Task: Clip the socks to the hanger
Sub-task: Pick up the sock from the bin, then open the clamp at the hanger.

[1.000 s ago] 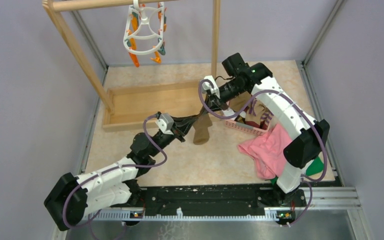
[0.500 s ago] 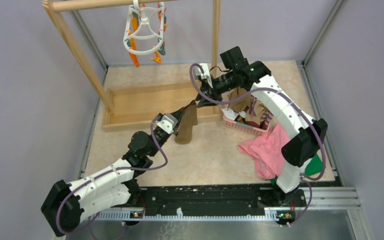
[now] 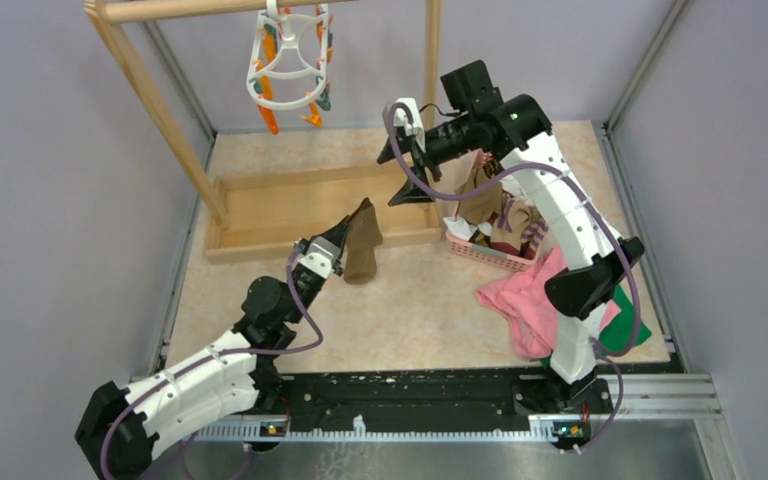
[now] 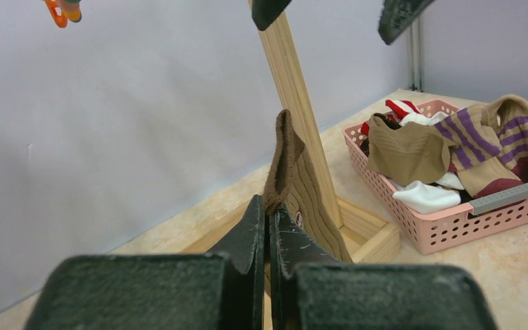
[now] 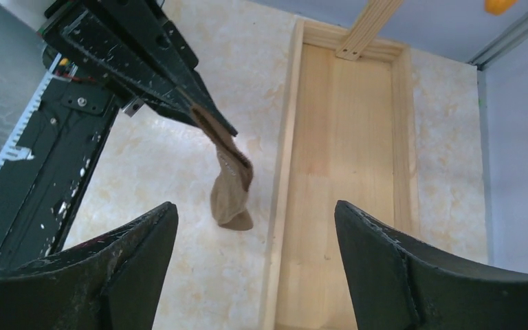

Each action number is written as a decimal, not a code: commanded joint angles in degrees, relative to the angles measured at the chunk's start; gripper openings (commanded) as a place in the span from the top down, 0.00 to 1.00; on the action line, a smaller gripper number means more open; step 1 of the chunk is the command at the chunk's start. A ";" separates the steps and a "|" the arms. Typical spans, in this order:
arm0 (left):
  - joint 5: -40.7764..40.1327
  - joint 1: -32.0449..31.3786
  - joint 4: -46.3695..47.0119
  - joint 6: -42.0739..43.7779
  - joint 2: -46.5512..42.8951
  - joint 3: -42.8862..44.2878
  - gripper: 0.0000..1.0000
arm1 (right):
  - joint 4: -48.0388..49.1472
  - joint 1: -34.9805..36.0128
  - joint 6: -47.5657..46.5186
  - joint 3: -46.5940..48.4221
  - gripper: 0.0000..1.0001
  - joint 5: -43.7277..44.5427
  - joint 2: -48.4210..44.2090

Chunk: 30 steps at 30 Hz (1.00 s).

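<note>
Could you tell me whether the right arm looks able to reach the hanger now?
Probably yes: the right gripper is open and empty, up beside the wooden post, with only open air towards the hanger.

Right claw (image 5: 254,210): jaws spread wide. Ahead, between them: brown sock (image 5: 230,184), pinched by left claw (image 5: 203,118), dangling over desk (image 5: 144,185). Beside sock: wooden base (image 5: 347,158).
</note>
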 commanded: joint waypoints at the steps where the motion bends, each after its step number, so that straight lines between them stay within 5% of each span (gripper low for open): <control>1: 1.12 0.26 -0.27 -0.81 -2.71 -0.54 1.00 | 12.94 0.60 12.69 1.45 0.16 -2.13 0.10; 9: 4.24 1.85 -4.37 -5.78 -5.76 -1.65 1.00 | 44.70 0.51 28.74 -6.84 0.22 2.90 -1.46; 15: 5.73 3.73 -4.76 -7.48 -6.97 -2.39 1.00 | 61.01 0.45 36.96 -10.42 0.47 9.71 -0.79; 30: 5.66 5.31 -3.32 -8.59 -7.46 -3.95 1.00 | 74.38 1.57 46.03 -8.46 0.45 8.34 5.58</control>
